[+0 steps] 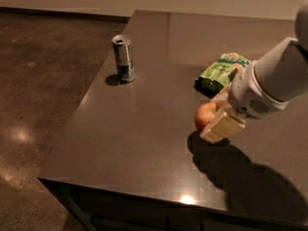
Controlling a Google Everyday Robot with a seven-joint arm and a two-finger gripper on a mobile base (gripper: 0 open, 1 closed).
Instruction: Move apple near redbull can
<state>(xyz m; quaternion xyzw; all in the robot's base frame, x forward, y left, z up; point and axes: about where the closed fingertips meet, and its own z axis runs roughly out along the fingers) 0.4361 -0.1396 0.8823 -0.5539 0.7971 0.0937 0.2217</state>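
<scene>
1. Camera view shows the gripper (214,115) over the right half of the dark table (144,129), clamped around the apple (205,116).
2. One pale finger (223,125) lies across the apple's near side. The other is mostly hidden behind the fruit.
3. The apple appears raised off the tabletop, with a dark shadow spread beneath it and to its right.
4. Only the apple's left, reddish-yellow part shows; the rest is covered by the gripper and the white wrist (252,96).
5. The redbull can (123,58) stands upright near the table's far left edge, well apart from the apple.
6. A green snack bag (219,72) lies just behind the gripper, its right end hidden by the arm (281,71).
7. The arm is cut off at the right edge.
</scene>
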